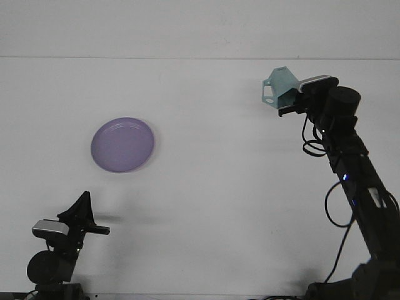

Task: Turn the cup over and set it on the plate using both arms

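Teal cup [282,87] hides right gripper [289,100] jaws; grip seems closed.

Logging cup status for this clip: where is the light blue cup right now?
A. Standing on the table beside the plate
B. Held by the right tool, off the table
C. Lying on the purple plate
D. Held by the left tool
B: the cup sits at the end of the raised right tool, far from the purple plate, which holds nothing, while the left tool rests low with nothing in it.
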You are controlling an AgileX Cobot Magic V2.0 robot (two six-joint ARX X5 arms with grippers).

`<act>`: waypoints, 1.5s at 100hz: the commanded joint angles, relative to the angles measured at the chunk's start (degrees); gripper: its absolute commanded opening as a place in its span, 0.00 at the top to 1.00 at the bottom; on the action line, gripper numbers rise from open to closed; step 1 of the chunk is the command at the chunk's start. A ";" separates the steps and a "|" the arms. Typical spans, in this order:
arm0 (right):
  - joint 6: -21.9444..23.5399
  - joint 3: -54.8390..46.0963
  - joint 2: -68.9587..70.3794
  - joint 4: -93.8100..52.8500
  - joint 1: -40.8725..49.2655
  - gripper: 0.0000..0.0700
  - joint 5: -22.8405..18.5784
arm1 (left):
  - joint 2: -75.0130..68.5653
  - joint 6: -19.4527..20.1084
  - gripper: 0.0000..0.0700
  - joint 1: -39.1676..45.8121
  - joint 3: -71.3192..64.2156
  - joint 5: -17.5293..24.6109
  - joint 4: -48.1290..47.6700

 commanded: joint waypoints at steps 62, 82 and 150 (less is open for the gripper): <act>8.46 15.21 -2.60 -60.63 25.90 1.00 -0.09 | -0.04 -1.03 0.99 0.09 4.35 -0.07 -0.50; 8.33 15.21 6.51 -65.20 31.58 1.00 -0.09 | -0.04 -1.05 0.99 0.09 4.39 -0.07 -1.53; 5.38 15.50 20.28 -65.02 36.11 0.47 1.46 | -0.04 -4.42 0.98 0.09 4.52 0.04 -1.70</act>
